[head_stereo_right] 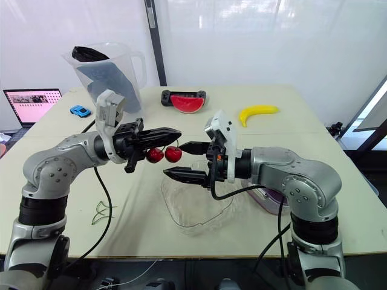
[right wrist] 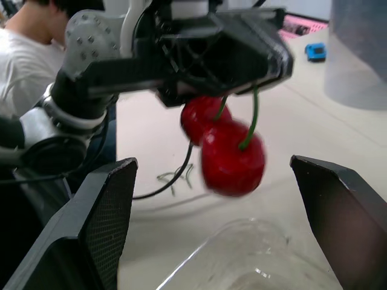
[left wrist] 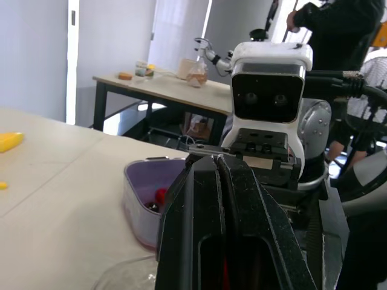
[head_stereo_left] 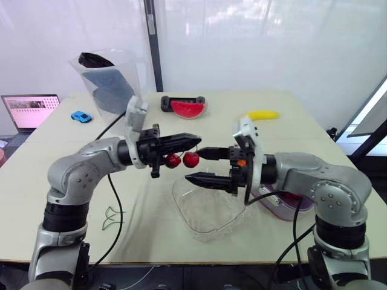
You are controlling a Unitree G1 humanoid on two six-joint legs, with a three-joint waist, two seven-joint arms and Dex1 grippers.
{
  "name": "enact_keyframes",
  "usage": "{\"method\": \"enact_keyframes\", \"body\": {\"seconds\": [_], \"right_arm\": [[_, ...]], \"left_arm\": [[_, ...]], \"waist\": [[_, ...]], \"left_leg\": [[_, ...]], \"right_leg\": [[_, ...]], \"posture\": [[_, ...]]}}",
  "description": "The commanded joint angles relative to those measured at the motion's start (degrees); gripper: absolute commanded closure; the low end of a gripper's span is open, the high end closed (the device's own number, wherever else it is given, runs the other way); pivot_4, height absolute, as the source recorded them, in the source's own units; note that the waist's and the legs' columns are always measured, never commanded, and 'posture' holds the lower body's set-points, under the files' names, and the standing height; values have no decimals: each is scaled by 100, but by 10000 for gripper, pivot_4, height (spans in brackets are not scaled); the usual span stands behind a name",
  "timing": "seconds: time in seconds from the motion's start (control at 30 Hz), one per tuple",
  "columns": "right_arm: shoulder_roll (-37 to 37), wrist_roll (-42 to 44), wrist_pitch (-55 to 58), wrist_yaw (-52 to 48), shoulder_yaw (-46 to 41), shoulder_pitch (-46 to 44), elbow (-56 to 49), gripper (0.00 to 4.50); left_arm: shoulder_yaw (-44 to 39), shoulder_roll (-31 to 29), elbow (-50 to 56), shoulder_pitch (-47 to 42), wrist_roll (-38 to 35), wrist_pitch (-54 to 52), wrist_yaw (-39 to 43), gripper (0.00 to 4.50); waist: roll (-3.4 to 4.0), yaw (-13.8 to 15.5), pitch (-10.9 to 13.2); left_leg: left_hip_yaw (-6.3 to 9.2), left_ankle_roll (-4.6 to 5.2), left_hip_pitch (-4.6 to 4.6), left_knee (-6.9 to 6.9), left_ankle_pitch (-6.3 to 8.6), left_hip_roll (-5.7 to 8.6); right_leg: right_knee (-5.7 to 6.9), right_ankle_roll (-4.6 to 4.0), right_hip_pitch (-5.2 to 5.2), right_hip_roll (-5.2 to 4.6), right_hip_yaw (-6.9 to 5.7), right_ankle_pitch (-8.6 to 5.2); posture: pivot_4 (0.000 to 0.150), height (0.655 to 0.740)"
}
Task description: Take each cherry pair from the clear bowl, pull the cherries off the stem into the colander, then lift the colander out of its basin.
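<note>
Cherry pair [head_stereo_left: 190,159] hangs from left claw [head_stereo_left: 197,141], facing spread right claw [head_stereo_left: 195,164].

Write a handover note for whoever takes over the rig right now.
Left gripper: shut on the stem of a cherry pair, held above the clear bowl.
Right gripper: open, one finger on each side of the cherries, not touching them.
The bowl sits on the table and looks empty. The colander sits in its basin beside the right arm.
Done: at least one cherry is in the colander.
Left: pull this pair off its stem into the colander, then lift the colander out of the basin.
</note>
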State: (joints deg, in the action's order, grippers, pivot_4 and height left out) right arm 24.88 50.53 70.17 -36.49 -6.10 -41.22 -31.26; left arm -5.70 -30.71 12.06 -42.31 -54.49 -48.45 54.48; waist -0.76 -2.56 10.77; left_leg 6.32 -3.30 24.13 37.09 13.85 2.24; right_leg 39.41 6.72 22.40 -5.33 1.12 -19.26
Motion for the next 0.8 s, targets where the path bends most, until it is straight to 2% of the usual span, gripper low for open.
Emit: {"method": "enact_keyframes", "body": {"seconds": [0.03,0.1,0.2,0.57,0.73,0.8], "right_arm": [[-102,338,-33,250,-115,-59,-90,4169],[-194,489,-62,394,-129,-38,-58,10430],[-251,680,-69,578,-141,-16,-34,24277],[-192,1109,-133,1008,-116,67,79,24277],[-100,1226,-137,1097,-65,90,120,38600],[-49,1237,-150,1104,-25,100,123,38600]], "left_arm": [[-88,9,197,-19,-114,26,-50,45000],[-78,14,205,-18,-112,28,-51,45000],[-68,26,227,-8,-106,36,-72,45000],[-36,50,239,4,-55,93,-86,45000],[-13,67,226,-5,-30,127,-81,45000],[-4,75,222,-11,-21,139,-84,45000]], "waist": [[0,0,0],[0,0,0],[0,-3,0],[0,-1,0],[0,-1,0],[0,-1,0]], "left_leg": [[0,0,0,0,0,0],[0,0,0,0,0,0],[0,0,0,-1,0,0],[-1,1,0,-1,0,0],[-1,1,0,-1,1,1],[-1,1,0,-1,1,1]], "right_leg": [[0,0,-1,0,0,0],[-1,0,-1,0,0,0],[0,0,0,2,0,0],[0,0,0,3,0,0],[-1,0,0,3,0,0],[-1,0,0,3,0,0]], "posture": [[1500,7400],[1500,7400],[1500,7400],[1500,7400],[1500,7400],[1500,7400]]}}
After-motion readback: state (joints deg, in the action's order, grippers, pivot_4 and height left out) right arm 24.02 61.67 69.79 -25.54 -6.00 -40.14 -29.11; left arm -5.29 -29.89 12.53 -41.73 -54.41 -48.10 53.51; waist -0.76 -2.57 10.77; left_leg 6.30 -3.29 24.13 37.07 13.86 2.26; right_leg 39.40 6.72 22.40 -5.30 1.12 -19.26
